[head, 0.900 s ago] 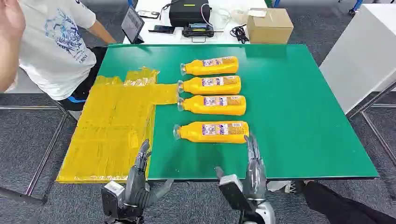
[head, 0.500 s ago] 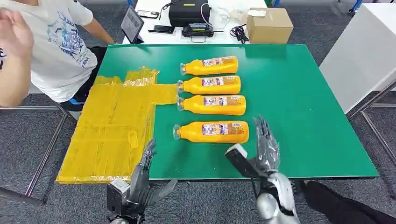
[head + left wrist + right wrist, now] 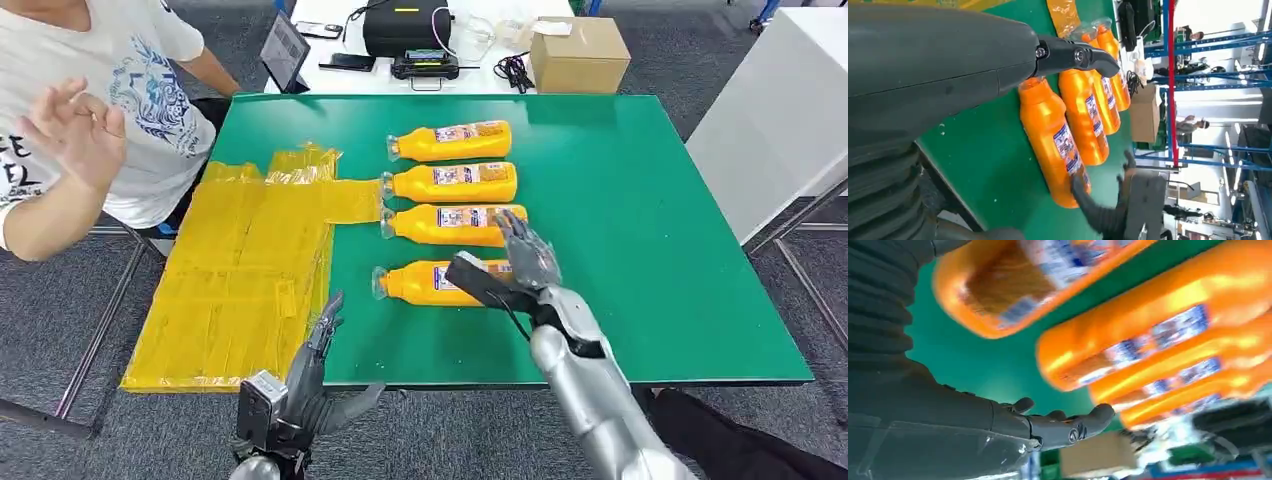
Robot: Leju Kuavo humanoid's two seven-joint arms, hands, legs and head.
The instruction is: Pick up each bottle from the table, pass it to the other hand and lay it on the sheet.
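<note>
Several orange bottles lie on their sides in a column on the green table (image 3: pixel 650 220), caps toward the yellow sheet (image 3: pixel 240 270). The nearest bottle (image 3: pixel 425 282) (image 3: pixel 1055 147) (image 3: pixel 1013 285) lies under my right hand (image 3: pixel 510 265) (image 3: pixel 1048 427), which hovers over its base end with fingers spread and holds nothing. The second bottle (image 3: pixel 450 224) (image 3: pixel 1133 340) lies just beyond the fingertips. My left hand (image 3: pixel 310 375) (image 3: pixel 1073 55) stays open by the table's near edge, beside the sheet's corner.
A person (image 3: pixel 90 110) sits at the far left, one hand raised near the sheet's far end. A second table behind carries a cardboard box (image 3: pixel 578 55) and black devices (image 3: pixel 405 30). A white cabinet (image 3: pixel 780 120) stands to the right.
My right hand has swung down from the table's near edge, forward and left, over the nearest bottle. The left hand has barely moved. The person's raised hand has dropped lower.
</note>
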